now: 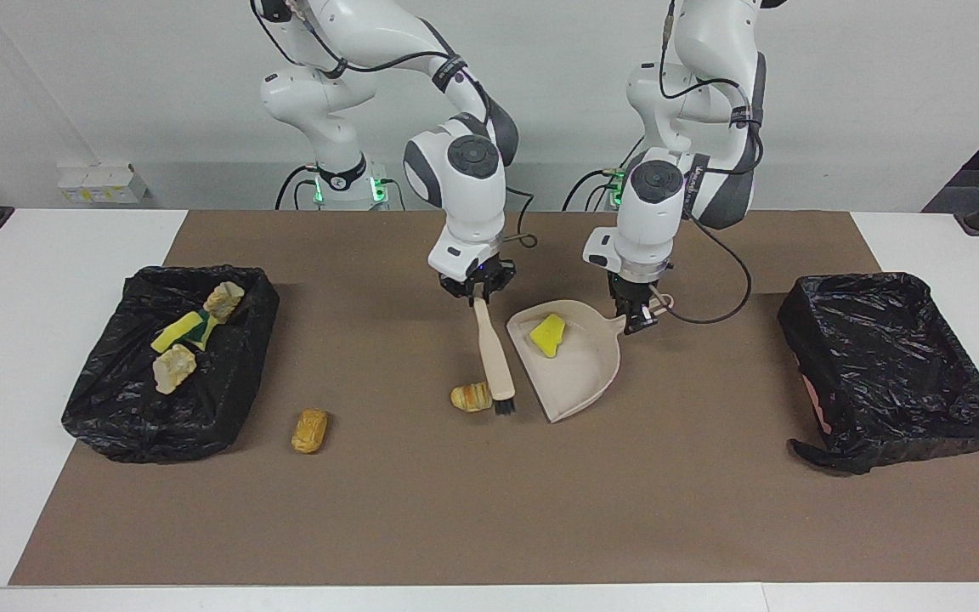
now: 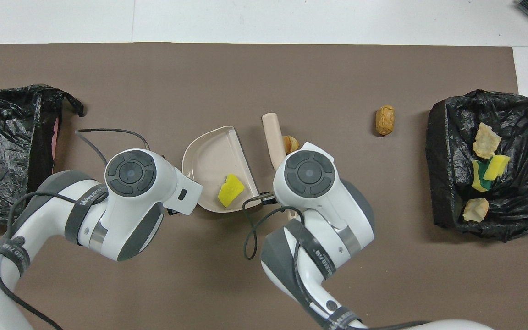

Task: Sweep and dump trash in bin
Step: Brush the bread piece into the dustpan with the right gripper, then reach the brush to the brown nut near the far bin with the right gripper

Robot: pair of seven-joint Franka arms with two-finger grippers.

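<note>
The right hand (image 1: 476, 295) was clenched on the top of the handle of a beige plastic brush (image 1: 492, 357), which hung down from it with its dark bristles at the brown mat (image 1: 472, 510) on the tabletop. The bristles stood just beside a tan-orange, striped bread-like chunk (image 1: 471, 397), touching it or nearly so, on the side toward the left arm's end. In the overhead view this chunk (image 2: 290, 143) showed only partly, half hidden under the brush's handle (image 2: 271, 137).

The left hand (image 1: 641, 316) was closed on the short handle of a beige plastic dustpan (image 1: 579, 374), which lay on the mat just beside the brush with its open lip toward the right arm's end. Inside the pan, near its handle end, sat a yellow sponge piece (image 1: 548, 335), also seen from above (image 2: 230, 189).

A second tan-orange chunk (image 1: 309, 430) lay alone on the mat, between the first chunk and the black-bag-lined bin (image 1: 116, 416) at the right arm's end of the tabletop. In that bin rested two pale tan chunks (image 1: 173, 367) and (image 1: 223, 299), with a yellow and green sponge piece (image 1: 179, 331) between them.

Another black-bag-lined bin (image 1: 948, 425) stood at the left arm's end, well apart from the dustpan.
</note>
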